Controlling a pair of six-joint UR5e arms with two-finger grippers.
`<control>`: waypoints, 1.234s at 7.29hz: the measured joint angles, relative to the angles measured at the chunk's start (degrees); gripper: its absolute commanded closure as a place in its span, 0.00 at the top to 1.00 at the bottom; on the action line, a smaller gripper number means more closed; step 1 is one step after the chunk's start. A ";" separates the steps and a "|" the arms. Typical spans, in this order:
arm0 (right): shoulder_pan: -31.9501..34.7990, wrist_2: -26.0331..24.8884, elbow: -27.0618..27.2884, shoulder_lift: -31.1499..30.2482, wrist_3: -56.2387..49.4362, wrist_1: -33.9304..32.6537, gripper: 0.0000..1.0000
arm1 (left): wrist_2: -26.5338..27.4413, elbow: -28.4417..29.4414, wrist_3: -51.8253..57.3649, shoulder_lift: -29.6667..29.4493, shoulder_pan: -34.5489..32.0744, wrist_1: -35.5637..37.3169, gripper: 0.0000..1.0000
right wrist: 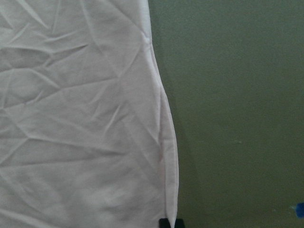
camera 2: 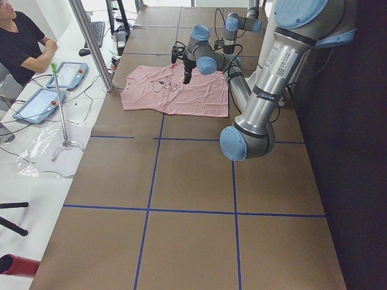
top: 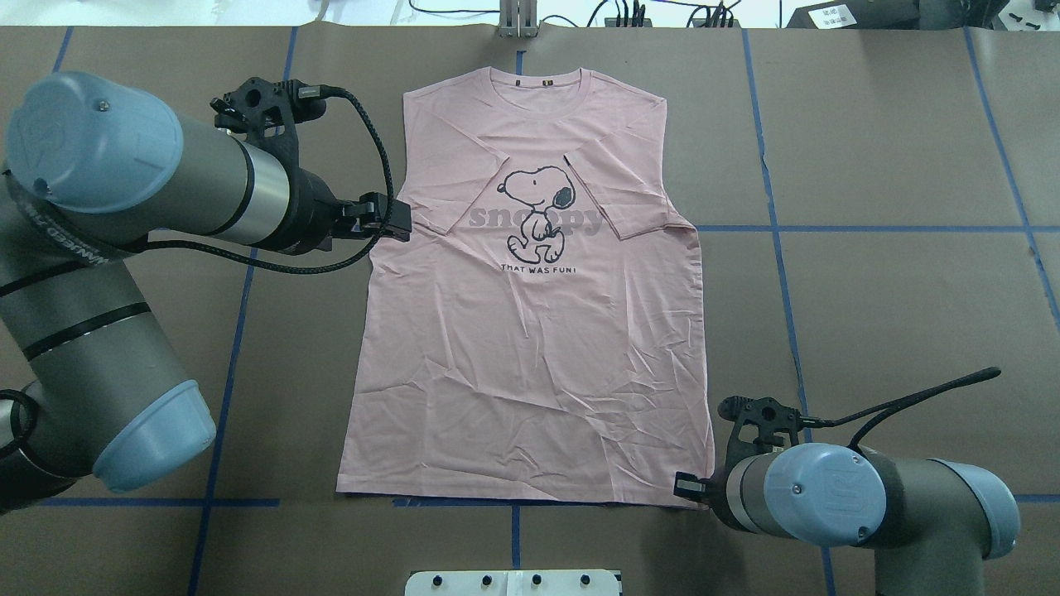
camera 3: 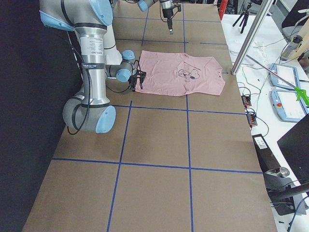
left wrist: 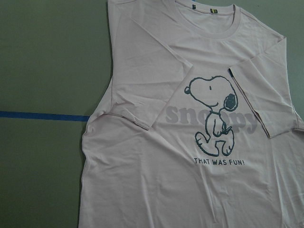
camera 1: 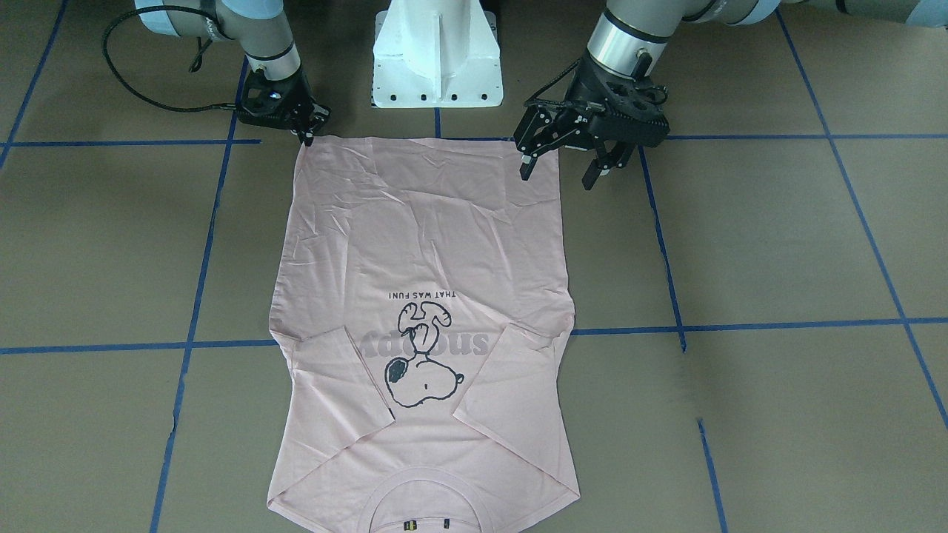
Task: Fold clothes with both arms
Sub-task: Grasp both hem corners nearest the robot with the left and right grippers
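The T-shirt (top: 538,372) lies flat, print up, in the middle of the tabletop (top: 894,314). In the overhead view its collar is at 12 o'clock and its hem at 6 o'clock, nearest the robot's base (camera 1: 437,59). Both short sleeves are folded inward over the chest, and each stops just short of an end of the grey lettering beside the cartoon dog. The lower half of the cloth is creased.

The left gripper (camera 1: 558,176) hangs above the tabletop with its fingers (camera 1: 526,164) spread wide and nothing between them. From overhead it sits at the shirt's 9 o'clock edge, level with the folded sleeve. Its wrist camera looks down on the print and collar from well above.

The right gripper (camera 1: 306,138) is low at the hem's 5 o'clock corner. Its fingers are drawn close together, and the wrist view shows their tips on either side of the shirt's side edge, pinching the cloth there.

Blue tape lines (top: 861,228) cross the brown tabletop, and one runs under the shirt.
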 measured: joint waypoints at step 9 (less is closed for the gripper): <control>5.85 -0.40 6.68 0.10 -0.86 -0.32 0.00 | 12.64 -0.38 -26.99 11.04 20.84 2.87 0.99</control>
